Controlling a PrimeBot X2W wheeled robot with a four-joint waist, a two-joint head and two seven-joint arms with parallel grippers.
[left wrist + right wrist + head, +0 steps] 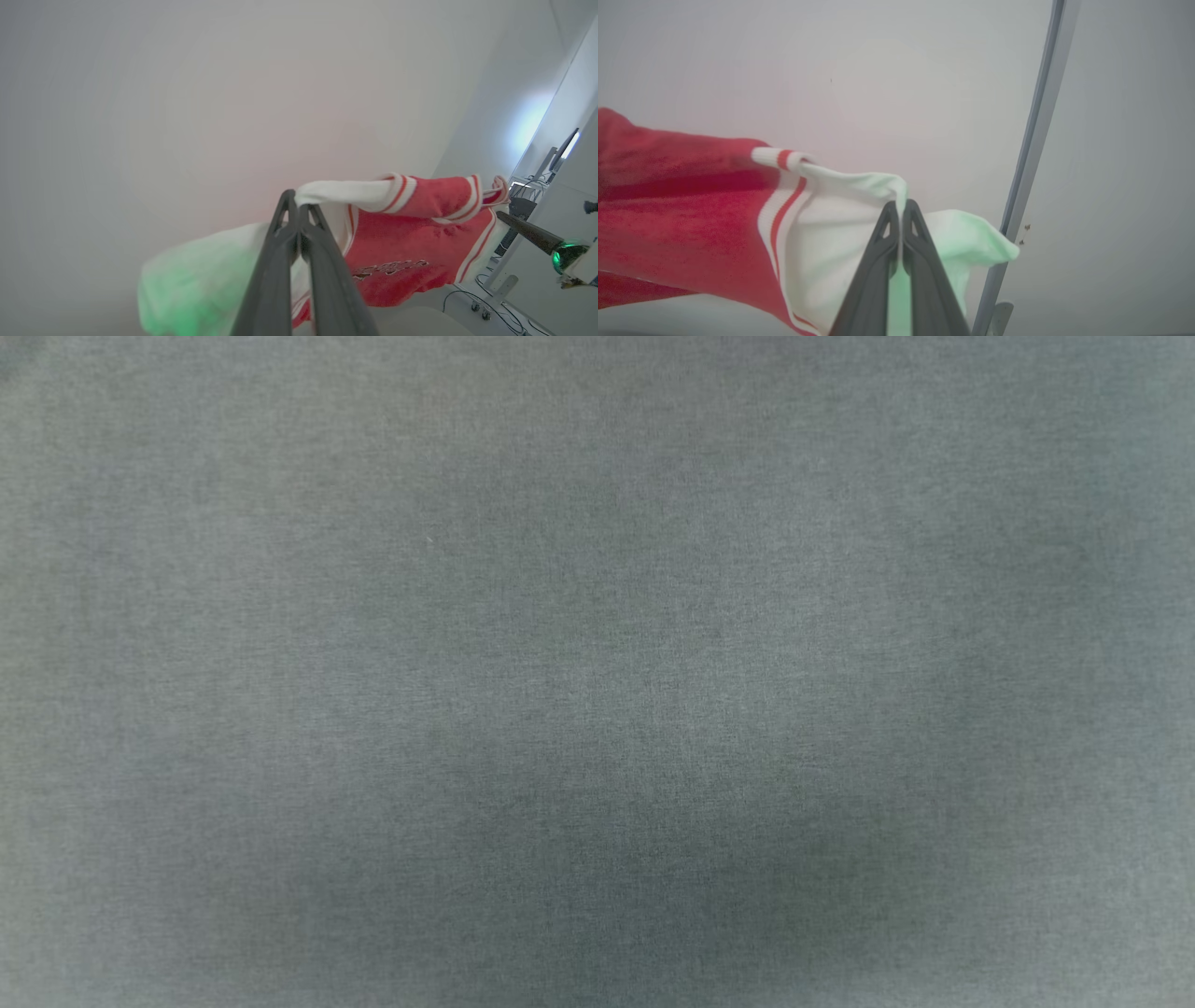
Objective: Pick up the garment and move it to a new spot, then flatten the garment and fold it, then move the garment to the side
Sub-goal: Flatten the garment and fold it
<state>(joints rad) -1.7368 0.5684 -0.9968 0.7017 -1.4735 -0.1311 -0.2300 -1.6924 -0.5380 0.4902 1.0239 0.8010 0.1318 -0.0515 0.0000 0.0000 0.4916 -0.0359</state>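
Left hand (pixel 295 201): is clamping its two dark fingers together on a white sleeve fold of the garment (pixel 411 242).
Garment: is hanging off the surface between both hands, its red body and striped trim sagging in the middle.
Right hand (pixel 901 208): is pinching another white fold, fingers closed on the cloth, beside a grey post (pixel 1031 154).

garment (pixel 411 242) stretched between left jaws and right jaws, one end in each
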